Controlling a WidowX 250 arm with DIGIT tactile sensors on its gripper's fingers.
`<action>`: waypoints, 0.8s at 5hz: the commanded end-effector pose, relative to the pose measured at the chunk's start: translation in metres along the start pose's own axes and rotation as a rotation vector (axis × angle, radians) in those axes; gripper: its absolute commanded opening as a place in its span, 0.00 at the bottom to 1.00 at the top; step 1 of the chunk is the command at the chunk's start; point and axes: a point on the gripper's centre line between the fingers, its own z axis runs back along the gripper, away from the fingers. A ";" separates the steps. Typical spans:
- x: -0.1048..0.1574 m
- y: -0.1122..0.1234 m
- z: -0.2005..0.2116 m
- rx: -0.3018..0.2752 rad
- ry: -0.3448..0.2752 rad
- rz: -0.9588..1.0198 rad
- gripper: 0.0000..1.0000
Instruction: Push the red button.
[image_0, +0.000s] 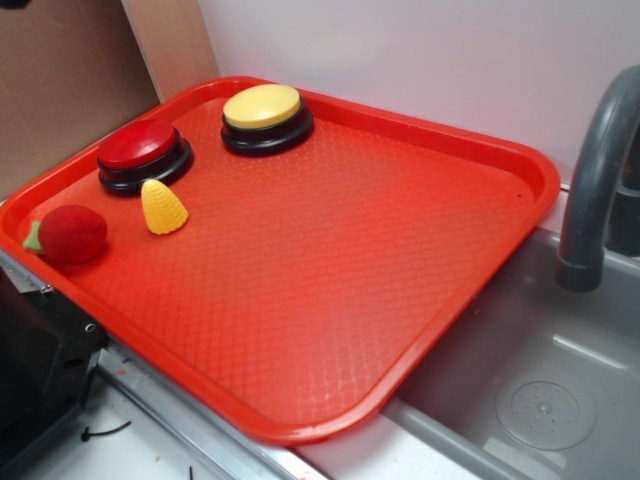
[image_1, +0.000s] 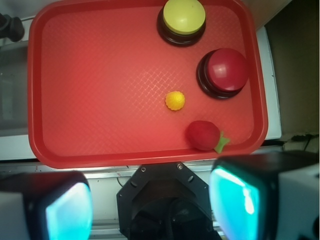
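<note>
The red button (image_0: 140, 147), a glossy dark-red dome on a black base, sits at the tray's back left corner; in the wrist view the red button (image_1: 227, 70) lies at the upper right. My gripper (image_1: 150, 205) hangs high above the robot's base, outside the tray's edge and far from the button. Its two cyan-padded fingers (image_1: 235, 200) stand wide apart with nothing between them. The exterior view does not show the gripper.
A red tray (image_0: 450, 260) also holds a yellow-topped button (image_0: 262, 107), a yellow corn toy (image_0: 163, 207) and a fuzzy red toy fruit (image_0: 72, 234) near the red button. A grey sink (image_0: 520, 400) and faucet (image_0: 600, 170) are on the right.
</note>
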 end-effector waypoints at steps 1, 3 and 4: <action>0.000 0.000 0.000 0.000 0.000 0.000 1.00; 0.072 0.072 -0.065 0.083 0.007 0.373 1.00; 0.078 0.107 -0.089 0.049 -0.060 0.509 1.00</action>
